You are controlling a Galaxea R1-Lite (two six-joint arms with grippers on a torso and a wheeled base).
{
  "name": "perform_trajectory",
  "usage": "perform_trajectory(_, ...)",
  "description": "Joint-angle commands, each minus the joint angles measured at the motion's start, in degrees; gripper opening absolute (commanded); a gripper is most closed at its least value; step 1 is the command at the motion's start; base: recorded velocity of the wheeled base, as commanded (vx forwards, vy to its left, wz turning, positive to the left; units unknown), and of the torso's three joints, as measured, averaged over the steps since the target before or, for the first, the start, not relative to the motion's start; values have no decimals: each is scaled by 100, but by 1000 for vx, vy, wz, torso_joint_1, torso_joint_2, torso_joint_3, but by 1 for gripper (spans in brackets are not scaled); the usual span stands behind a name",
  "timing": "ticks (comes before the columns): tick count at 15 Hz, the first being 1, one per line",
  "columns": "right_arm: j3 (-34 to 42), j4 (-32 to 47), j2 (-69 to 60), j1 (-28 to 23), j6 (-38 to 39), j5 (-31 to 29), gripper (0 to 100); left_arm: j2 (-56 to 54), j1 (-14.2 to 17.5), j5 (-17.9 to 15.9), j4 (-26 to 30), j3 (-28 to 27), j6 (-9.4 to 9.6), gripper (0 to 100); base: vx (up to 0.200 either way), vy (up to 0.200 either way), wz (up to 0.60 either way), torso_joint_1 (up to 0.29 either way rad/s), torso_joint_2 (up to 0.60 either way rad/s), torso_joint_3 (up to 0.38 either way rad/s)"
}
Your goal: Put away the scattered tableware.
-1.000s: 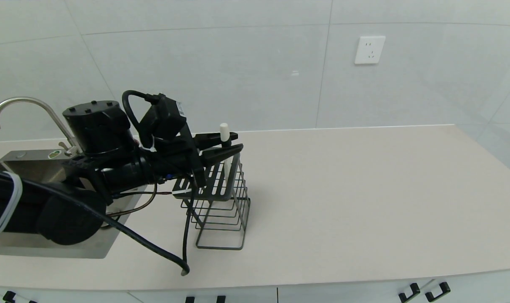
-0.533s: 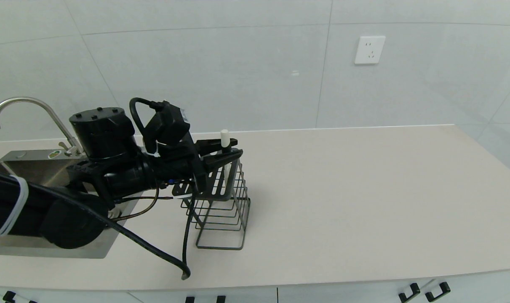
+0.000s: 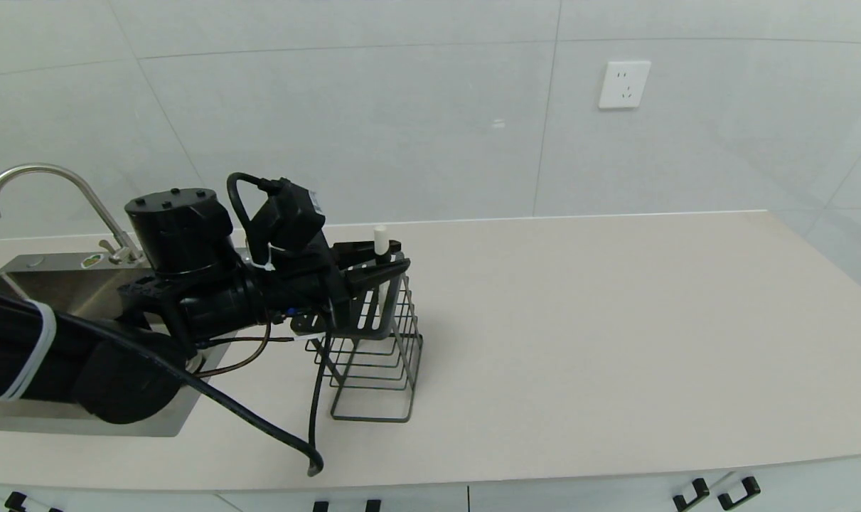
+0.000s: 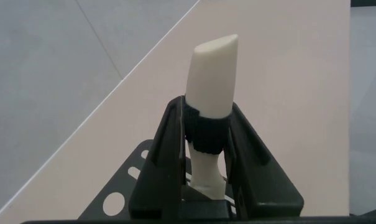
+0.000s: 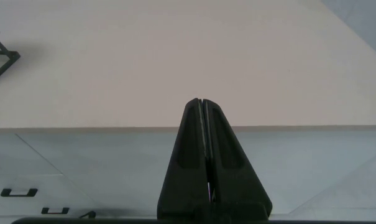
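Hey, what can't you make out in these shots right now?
1. Utensil: its lower end, and so its type. In the head view the left gripper and rack wires cover it; in the left wrist view the fingers do.
2. Rack: the side toward the sink, head view, behind the left arm.
3. Sink: much of the basin, head view, behind the arm and cut by the picture edge.

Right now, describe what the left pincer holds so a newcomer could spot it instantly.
On the pale countertop, find the steel sink at the robot's left; a dark wire rack stands beside it. Over the rack's top, the left pincer grips a cream-white handle, upright: the only pale piece among black metal and wire.
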Motion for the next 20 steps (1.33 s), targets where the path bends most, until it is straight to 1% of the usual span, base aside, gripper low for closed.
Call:
perform_trajectory(1,0,-1,9,1,-2,1,0,63,3,10,-2,19,1,0,0,0,0,0,0,0)
perform_trajectory(7,0,-1,9,1,-2,1,0,89,3,72,7,89,-16,0,0,0,0,0,0,0)
perform_trajectory(8,0,-1,9,1,7,1,0,72,3,72,7,133,-78,100,0,0,0,0,0,0)
perform_trajectory(9,0,-1,9,1,7,1,0,54,-6,72,-11,186,-131,100,0,0,0,0,0,0)
perform_trajectory(13,0,-1,9,1,7,1,0,-51,-6,63,-186,204,-131,100,0,0,0,0,0,0)
perform_trajectory(15,0,-1,9,1,16,1,0,-306,-6,63,-195,353,-122,100,0,0,0,0,0,0)
perform_trajectory(17,0,-1,9,1,33,1,0,-623,-6,63,-195,634,-113,100,0,0,0,0,0,0)
perform_trajectory(18,0,-1,9,1,42,1,0,-1097,-6,63,-195,1126,-87,100,0,0,0,0,0,0)
perform_trajectory(20,0,-1,9,1,42,1,0,-1783,3,63,-195,1786,-87,100,0,0,0,0,0,0)
